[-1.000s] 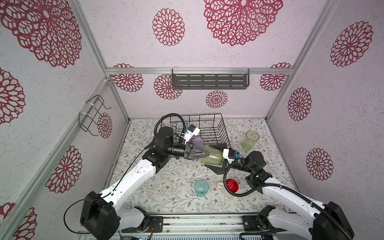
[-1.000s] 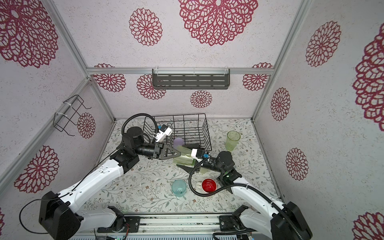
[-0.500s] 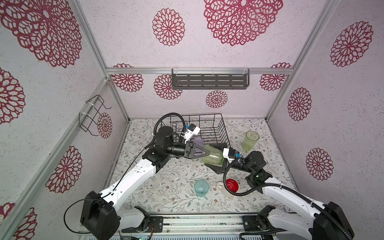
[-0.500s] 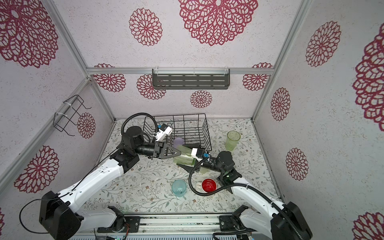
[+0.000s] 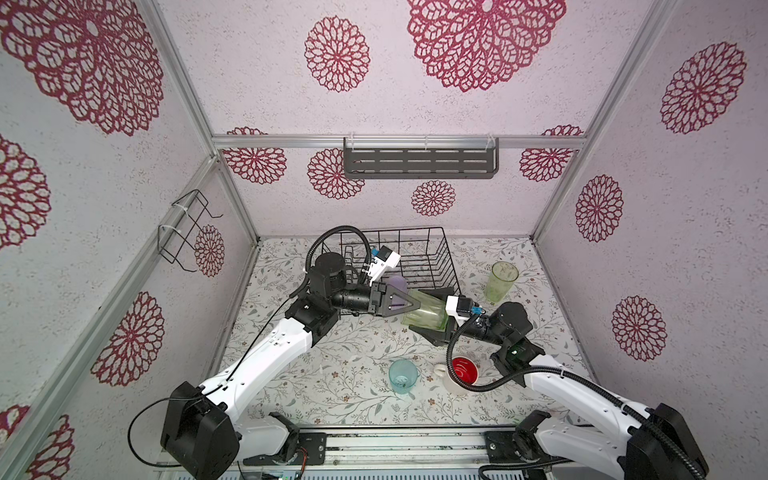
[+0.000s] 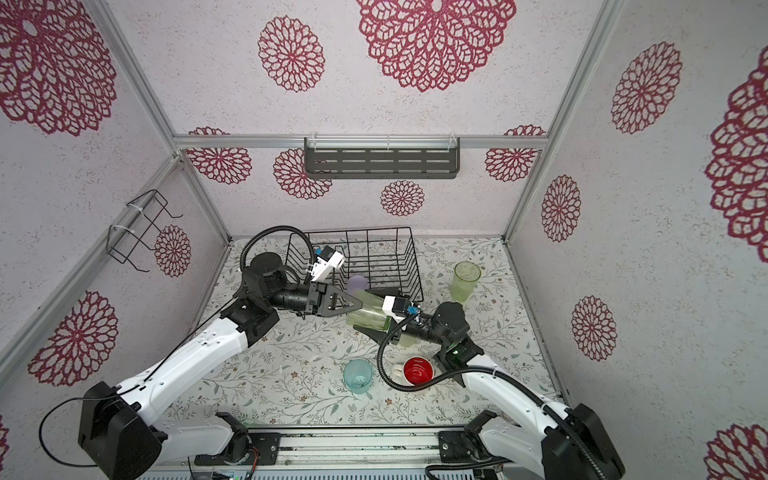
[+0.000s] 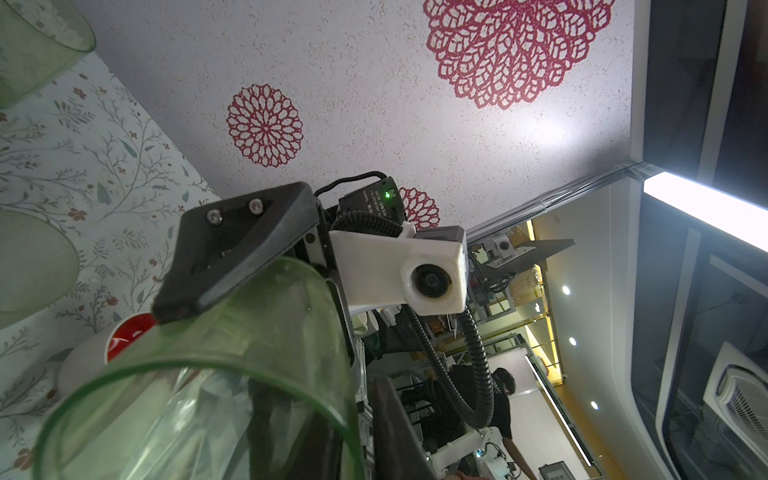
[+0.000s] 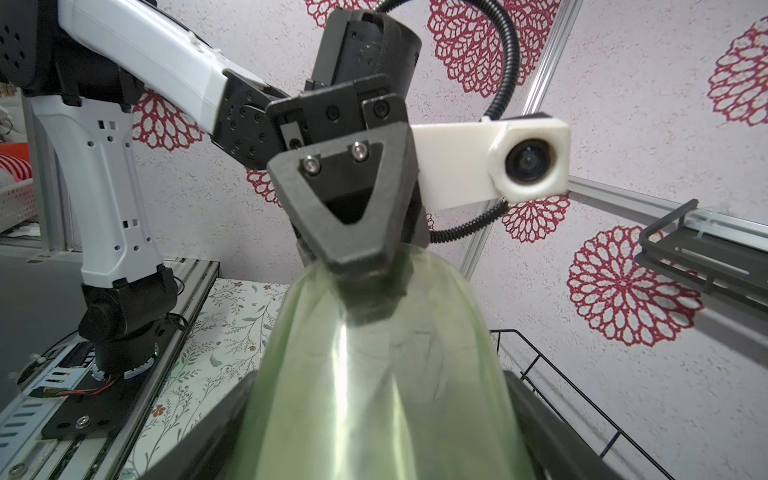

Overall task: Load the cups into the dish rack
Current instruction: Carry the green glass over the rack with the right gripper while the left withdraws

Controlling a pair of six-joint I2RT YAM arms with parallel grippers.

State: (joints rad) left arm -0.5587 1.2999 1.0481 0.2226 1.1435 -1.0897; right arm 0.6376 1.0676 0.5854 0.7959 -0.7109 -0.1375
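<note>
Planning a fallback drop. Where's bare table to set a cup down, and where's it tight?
Free: front-left table, between the left arm and the blue cup; back-right corner behind the upright glass; right half of the rack. Crowded: in front of the rack, where left gripper and right gripper meet on the tilted glass, and around the mug.

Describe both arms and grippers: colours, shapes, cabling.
The left arm and right arm have white shells, black joints and bases. The left gripper and right gripper each have black triangular fingers, a white camera block and a black corrugated cable.
</note>
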